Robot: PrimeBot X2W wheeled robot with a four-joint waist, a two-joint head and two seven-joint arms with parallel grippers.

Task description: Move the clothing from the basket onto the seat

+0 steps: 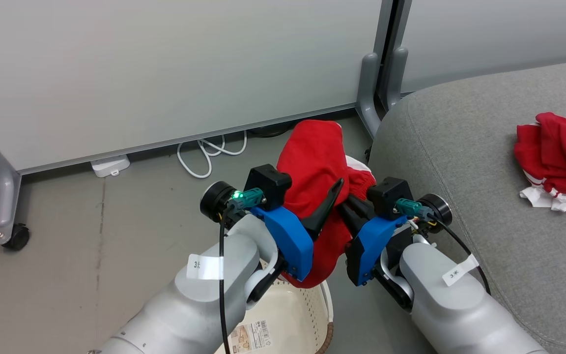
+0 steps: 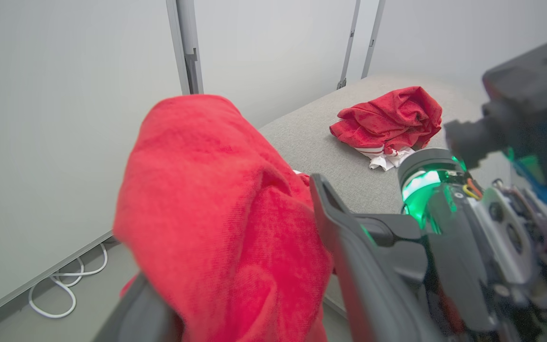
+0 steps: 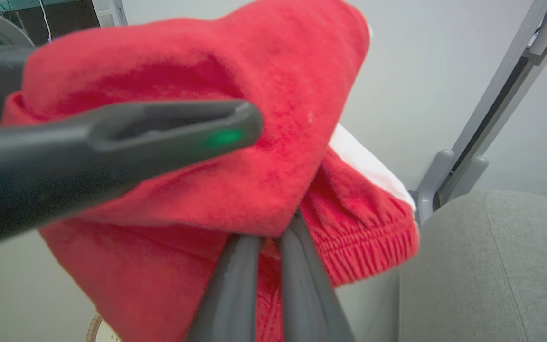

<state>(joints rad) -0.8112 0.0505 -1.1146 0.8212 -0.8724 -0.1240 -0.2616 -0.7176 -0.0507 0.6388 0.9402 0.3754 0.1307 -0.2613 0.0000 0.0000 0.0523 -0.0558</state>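
Observation:
I hold one red garment [image 1: 315, 157] up above the cream basket [image 1: 295, 307], which sits on the floor under my arms. My left gripper [image 1: 320, 189] is open around a thick bunch of it. One dark finger [image 2: 337, 223] lies against the cloth's right side, and fabric [image 2: 216, 209] covers the other. My right gripper [image 3: 278, 228] is shut on the garment's lower edge beside the elastic waistband [image 3: 368, 237], fingers close together. A second red garment with white trim [image 1: 558, 157] lies crumpled on the grey seat [image 1: 460, 162], to the right of my grippers.
Pale partition panels stand behind, with grey metal feet [image 1: 371, 88] at the seat's corner and a castor [image 1: 17, 237] at far left. A white cable [image 1: 204, 152] and a white adapter [image 1: 110, 165] lie on the grey floor along the panel's base.

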